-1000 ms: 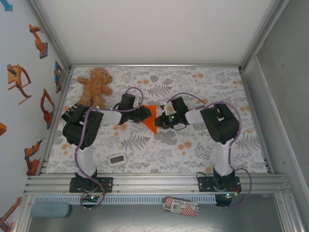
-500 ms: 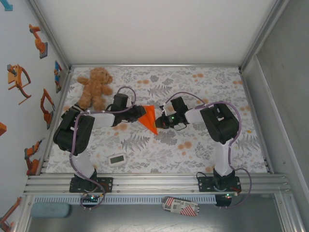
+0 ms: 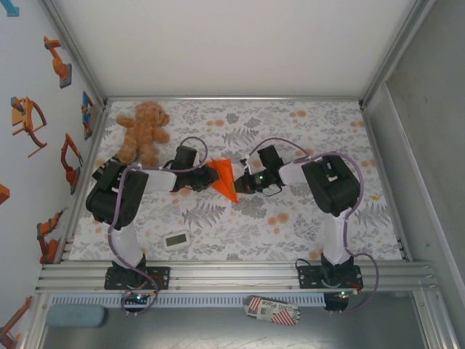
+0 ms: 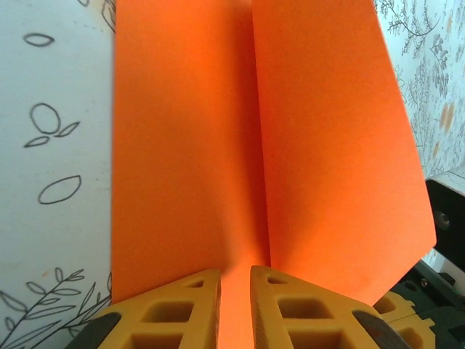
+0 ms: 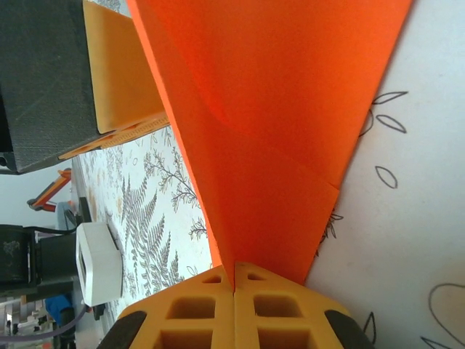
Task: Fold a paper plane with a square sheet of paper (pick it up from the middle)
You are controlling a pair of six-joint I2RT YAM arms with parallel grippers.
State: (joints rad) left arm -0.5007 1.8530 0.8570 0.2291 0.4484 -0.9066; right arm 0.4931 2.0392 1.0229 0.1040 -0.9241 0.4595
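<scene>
The square sheet of paper is bright orange and folded into a narrow pointed dart, hanging between my two grippers over the middle of the table. My right gripper is shut on its lower right edge; in the right wrist view the fingers pinch the paper tight. My left gripper sits at the paper's left side. In the left wrist view its fingers stand a narrow gap apart, with the centre fold of the paper running down into that gap.
A brown teddy bear sits at the back left of the floral table. A small white timer lies near the front left and is also in the right wrist view. Metal frame rails border the table.
My left arm has swung its elbow out to the left and its gripper has shifted along the paper's left edge. The paper has moved slightly left. The right gripper has stayed put.
</scene>
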